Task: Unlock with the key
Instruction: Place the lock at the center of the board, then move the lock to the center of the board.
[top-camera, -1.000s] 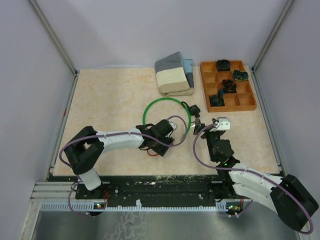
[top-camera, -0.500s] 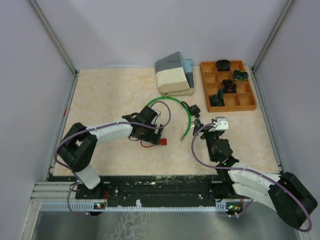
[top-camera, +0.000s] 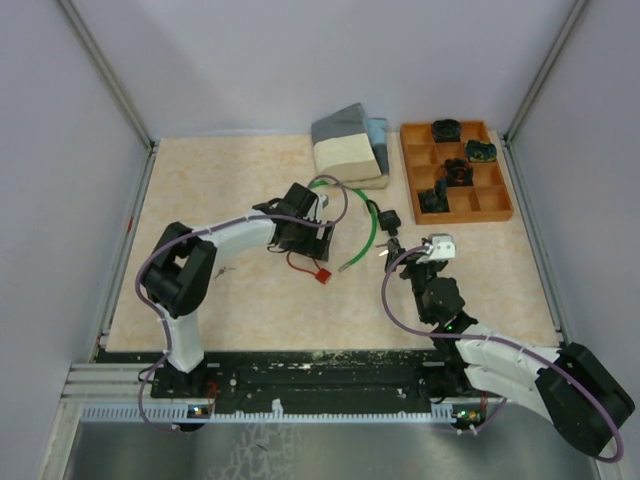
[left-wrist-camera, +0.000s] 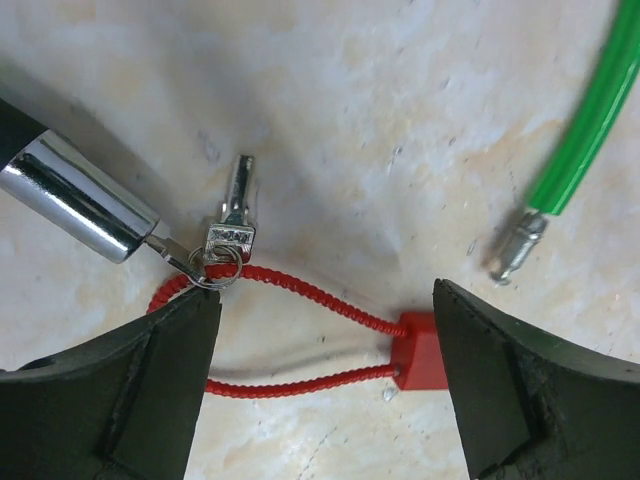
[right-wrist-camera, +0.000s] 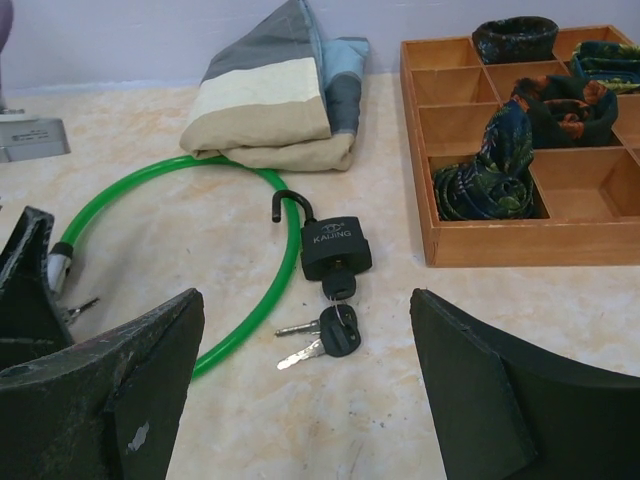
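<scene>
A black padlock (right-wrist-camera: 335, 247) lies on the table with one end of its shackle free and a key (right-wrist-camera: 340, 284) in its keyhole. Spare keys (right-wrist-camera: 332, 336) hang from it on a ring. In the top view the padlock (top-camera: 388, 216) lies just beyond my right gripper (top-camera: 400, 256). My right gripper (right-wrist-camera: 305, 400) is open and empty, a short way in front of the keys. My left gripper (left-wrist-camera: 325, 400) is open and empty over a red cable seal (left-wrist-camera: 420, 345) and a small key (left-wrist-camera: 236, 212). A green cable (right-wrist-camera: 250, 320) curves past the padlock.
The green cable's metal end (left-wrist-camera: 515, 245) lies loose by the red seal (top-camera: 322, 277). A chrome cylinder (left-wrist-camera: 75, 205) is hooked to the small key's ring. A folded cloth (top-camera: 345, 150) and a wooden tray (top-camera: 493, 212) holding dark rolled cloths stand at the back.
My left gripper has moved back and away from the front edge. The green cable's loose end has shifted to the left. The right arm has barely moved.
</scene>
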